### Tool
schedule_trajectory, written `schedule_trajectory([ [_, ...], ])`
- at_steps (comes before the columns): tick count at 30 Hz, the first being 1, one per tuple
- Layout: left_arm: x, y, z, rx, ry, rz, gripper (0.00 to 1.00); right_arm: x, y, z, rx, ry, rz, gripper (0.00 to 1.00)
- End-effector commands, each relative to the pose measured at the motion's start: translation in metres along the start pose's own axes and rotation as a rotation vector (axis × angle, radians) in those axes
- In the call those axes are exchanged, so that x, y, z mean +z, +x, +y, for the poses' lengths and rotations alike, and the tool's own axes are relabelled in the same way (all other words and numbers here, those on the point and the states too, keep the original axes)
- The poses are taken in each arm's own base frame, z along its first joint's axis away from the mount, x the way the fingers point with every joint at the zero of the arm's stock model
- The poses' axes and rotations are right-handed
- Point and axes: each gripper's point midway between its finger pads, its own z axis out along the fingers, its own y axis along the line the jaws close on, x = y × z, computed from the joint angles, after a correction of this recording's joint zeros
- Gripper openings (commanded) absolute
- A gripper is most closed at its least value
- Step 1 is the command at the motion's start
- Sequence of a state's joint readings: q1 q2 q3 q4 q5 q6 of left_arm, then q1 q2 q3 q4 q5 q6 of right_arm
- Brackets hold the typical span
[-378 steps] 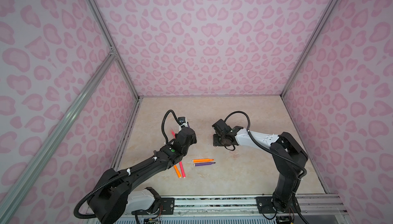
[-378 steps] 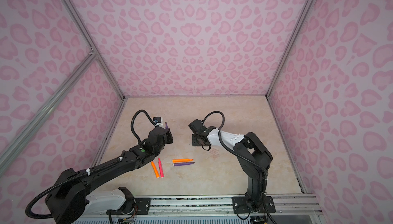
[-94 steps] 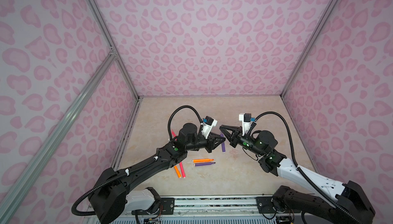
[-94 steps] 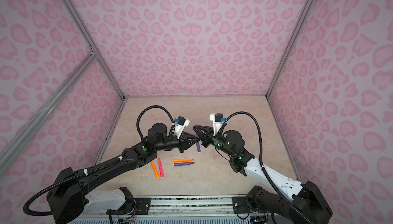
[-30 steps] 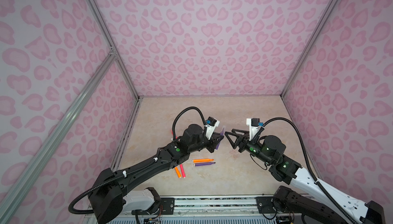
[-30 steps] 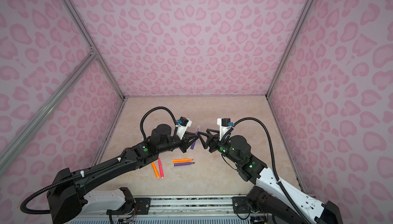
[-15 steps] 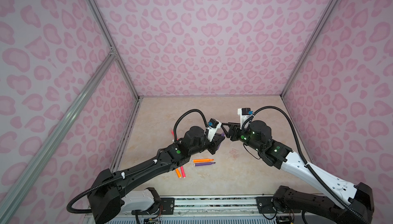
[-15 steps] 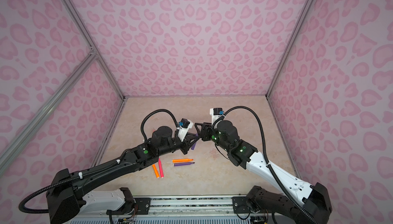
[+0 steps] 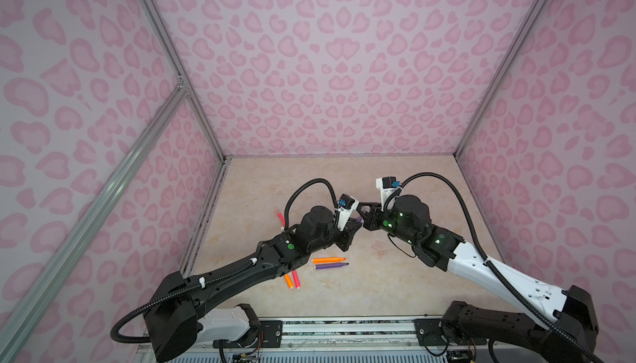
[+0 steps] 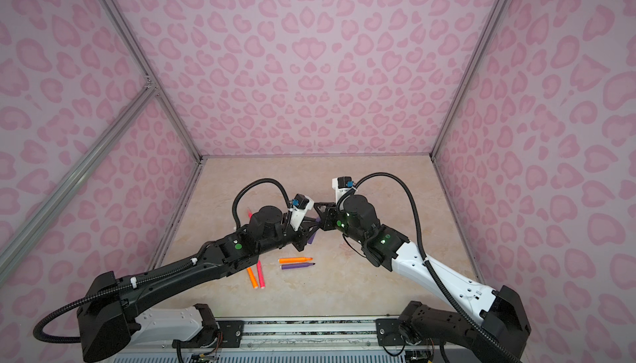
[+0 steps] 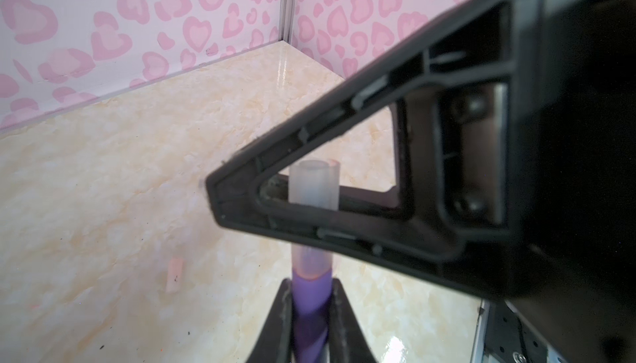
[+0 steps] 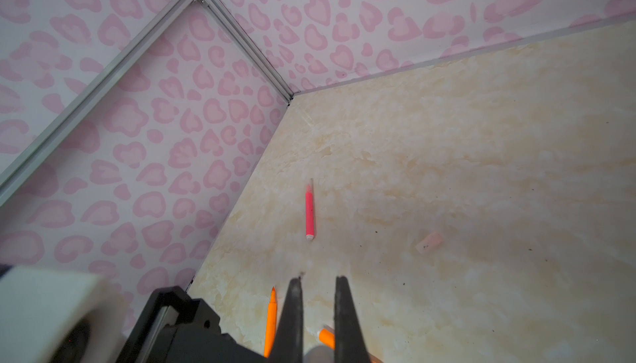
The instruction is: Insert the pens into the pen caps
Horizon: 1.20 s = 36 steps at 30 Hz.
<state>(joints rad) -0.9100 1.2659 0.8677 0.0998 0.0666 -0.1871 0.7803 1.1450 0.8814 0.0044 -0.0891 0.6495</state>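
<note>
My left gripper (image 9: 355,225) (image 11: 311,304) is shut on a purple pen (image 11: 311,292), held above the floor at mid-table. A clear pen cap (image 11: 313,185) sits over that pen's front end. My right gripper (image 9: 362,212) (image 12: 318,279) meets it head-on and is shut on the cap, whose clear tube shows between its black fingers (image 11: 309,216). In the right wrist view the cap is only a grey blur low between the jaws. Another pen cap (image 9: 378,247) (image 12: 429,242), faint pink, lies on the floor below the right arm.
Loose pens lie on the marble floor: an orange pen (image 9: 328,260) and a purple pen (image 9: 330,266) side by side, an orange pen (image 9: 287,280) and a pink pen (image 9: 296,279) under the left arm, and a pink pen (image 12: 309,211) near the left wall.
My right gripper rose from low over the table to the tip of the held purple pen and closed its jaws on the cap. The left gripper kept its hold.
</note>
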Motion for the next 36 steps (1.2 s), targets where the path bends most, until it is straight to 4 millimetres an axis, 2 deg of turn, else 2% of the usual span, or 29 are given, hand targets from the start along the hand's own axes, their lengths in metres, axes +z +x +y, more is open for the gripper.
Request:
schedule_trajectory([
  [1,-0.004,-0.019,0.009,-0.017,-0.056,-0.073,0.04,0.002,0.013,0.003,-0.027,-0.014,0.017,0.00],
  [10,-0.012,-0.018,0.031,-0.097,-0.070,-0.101,0.04,0.013,0.050,0.014,-0.017,-0.090,0.057,0.00],
  [11,-0.015,-0.025,0.033,-0.106,-0.068,-0.133,0.04,0.014,0.054,0.016,-0.016,-0.100,0.066,0.00],
  [14,-0.020,-0.025,0.043,-0.127,-0.090,-0.153,0.04,0.019,0.068,0.019,-0.017,-0.115,0.094,0.00],
  [20,-0.032,-0.026,0.066,-0.213,-0.090,-0.203,0.04,0.024,0.082,0.023,-0.016,-0.144,0.121,0.00],
  [22,-0.035,-0.027,0.067,-0.232,-0.060,-0.224,0.04,0.024,0.087,0.028,-0.012,-0.188,0.129,0.00],
  [29,-0.047,-0.035,0.052,-0.204,0.034,-0.284,0.04,0.017,0.087,0.044,0.030,-0.327,0.108,0.00],
  [33,-0.049,-0.035,0.057,-0.208,0.008,-0.289,0.04,0.017,0.087,0.047,0.015,-0.335,0.118,0.00],
  [36,-0.051,-0.034,0.071,-0.213,-0.081,-0.286,0.04,0.022,0.091,0.038,-0.036,-0.201,0.136,0.00],
])
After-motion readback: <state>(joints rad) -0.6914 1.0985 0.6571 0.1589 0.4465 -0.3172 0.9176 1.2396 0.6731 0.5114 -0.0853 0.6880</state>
